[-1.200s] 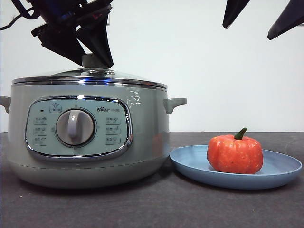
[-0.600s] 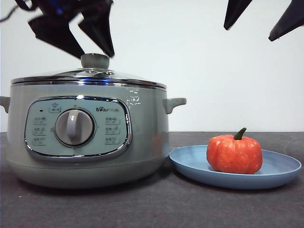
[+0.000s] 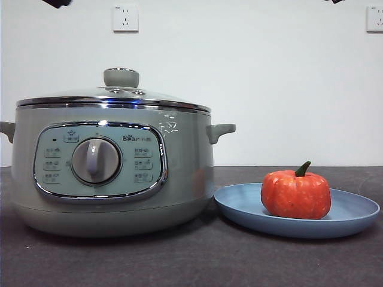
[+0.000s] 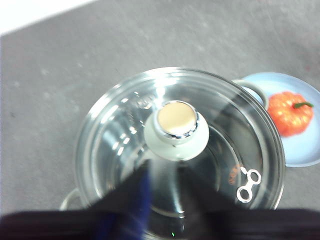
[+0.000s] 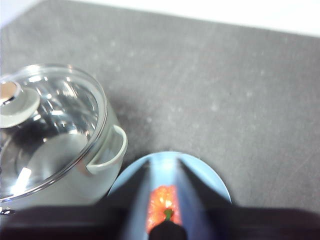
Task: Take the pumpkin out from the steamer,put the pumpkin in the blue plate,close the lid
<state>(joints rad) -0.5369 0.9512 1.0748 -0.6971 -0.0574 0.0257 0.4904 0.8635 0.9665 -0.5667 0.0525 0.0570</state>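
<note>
Nearest to us, on the dark table (image 3: 191, 263), the blue plate (image 3: 353, 218) lies just beside the steamer (image 3: 179, 179), and the pumpkin (image 3: 295, 194) sits upright in it, stem up. We judge the plate is put close so that the carry from the pot is short. Left of it the steamer stands with its dial (image 3: 96, 160) facing us, and the lid (image 3: 114, 94) rests flat on the rim, the knob (image 3: 121, 77) on top and free. From this we judge all three steps are done.

Above, our left gripper (image 4: 162, 210) hangs over the knob without touching it, and our right gripper (image 5: 165, 210) hangs over the pumpkin. Both pairs of fingers are blurred; they hold nothing, and they seem apart, but we cannot tell surely. On the far wall we see two sockets (image 3: 125, 17).
</note>
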